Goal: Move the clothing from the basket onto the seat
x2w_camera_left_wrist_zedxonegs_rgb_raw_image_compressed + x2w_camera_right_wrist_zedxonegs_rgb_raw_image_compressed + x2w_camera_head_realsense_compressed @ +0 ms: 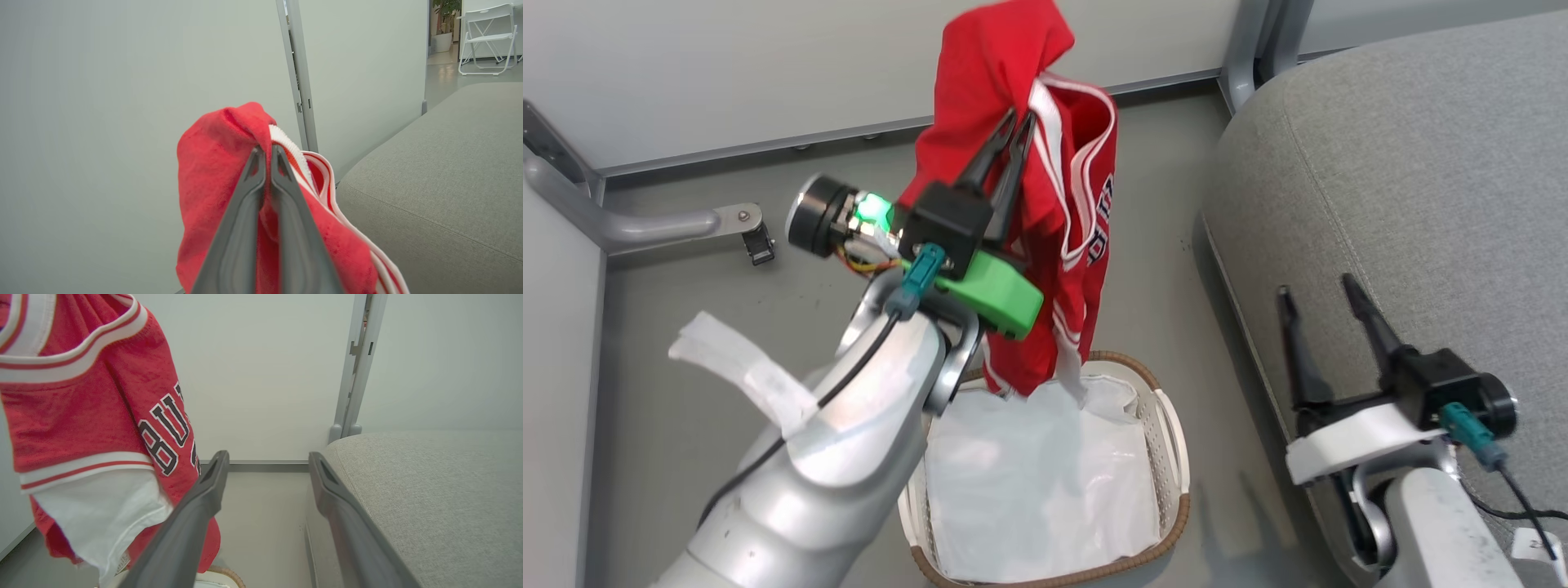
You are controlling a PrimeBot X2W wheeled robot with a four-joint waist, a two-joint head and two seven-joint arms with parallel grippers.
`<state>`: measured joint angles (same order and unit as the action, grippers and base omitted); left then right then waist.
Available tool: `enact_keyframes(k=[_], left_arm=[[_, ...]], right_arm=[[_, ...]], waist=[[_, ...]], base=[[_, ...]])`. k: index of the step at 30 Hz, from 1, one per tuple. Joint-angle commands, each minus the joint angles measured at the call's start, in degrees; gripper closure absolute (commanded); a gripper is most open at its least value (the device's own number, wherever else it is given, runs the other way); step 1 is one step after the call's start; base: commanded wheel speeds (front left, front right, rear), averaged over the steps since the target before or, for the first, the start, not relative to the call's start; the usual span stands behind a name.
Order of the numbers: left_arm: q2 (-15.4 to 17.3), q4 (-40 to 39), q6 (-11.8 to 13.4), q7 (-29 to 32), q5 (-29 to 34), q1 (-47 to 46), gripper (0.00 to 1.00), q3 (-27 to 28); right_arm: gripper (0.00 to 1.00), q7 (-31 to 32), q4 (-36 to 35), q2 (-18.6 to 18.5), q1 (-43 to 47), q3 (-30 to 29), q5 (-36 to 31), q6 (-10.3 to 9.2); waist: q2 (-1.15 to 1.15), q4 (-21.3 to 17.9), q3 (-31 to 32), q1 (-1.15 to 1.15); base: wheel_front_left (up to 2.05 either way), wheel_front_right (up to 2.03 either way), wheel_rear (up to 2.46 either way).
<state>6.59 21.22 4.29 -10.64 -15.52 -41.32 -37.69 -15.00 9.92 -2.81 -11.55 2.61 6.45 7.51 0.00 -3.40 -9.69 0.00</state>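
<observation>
Your left gripper is clamped shut on the red jersey, which hangs over the basket, left of the grey seat. Your right gripper stands wide open, empty, beside the seat.

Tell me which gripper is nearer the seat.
Right. The right gripper is open at the edge of the seat. The left gripper is shut on the jersey above the basket, across a strip of floor from the seat.

Head camera looks steeply down; both wrist cameras face the wall. All share the clothing up close, seat at frame right.
</observation>
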Motion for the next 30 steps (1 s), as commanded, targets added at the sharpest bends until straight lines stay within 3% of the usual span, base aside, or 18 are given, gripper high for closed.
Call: enact_keyframes(k=[1,8,16,30], left_arm=[[-0.31,0.48,-0.12,0.25,0.68,-2.42,1.0,-0.04],[-2.4,3.74,0.38,1.97,-0.48,-9.17,1.0,-0.36],[-3.21,8.15,-1.31,5.0,-2.03,-14.96,1.0,-1.8],[-3.64,11.54,-2.19,8.19,-5.5,-20.46,1.0,-3.63]], right_arm=[[0.0,-0.28,-0.01,-0.15,-0.83,1.52,-0.28,-0.04],[0.0,-0.28,0.21,-0.17,-3.75,10.78,0.67,-0.04],[0.0,-0.28,0.89,-0.19,-9.25,19.93,2.12,-0.04],[0.0,-0.28,11.12,-0.2,-15.61,24.93,3.57,-0.04]], waist=[[0.0,-0.06,0.24,0.0],[0.0,-0.2,1.09,0.0],[0.0,-0.17,2.41,0.0],[0.0,2.82,5.55,0.0]], base=[[0.0,0.0,0.0],[0.0,0.0,0.0],[0.0,0.0,0.0],[0.0,0.0,0.0]])
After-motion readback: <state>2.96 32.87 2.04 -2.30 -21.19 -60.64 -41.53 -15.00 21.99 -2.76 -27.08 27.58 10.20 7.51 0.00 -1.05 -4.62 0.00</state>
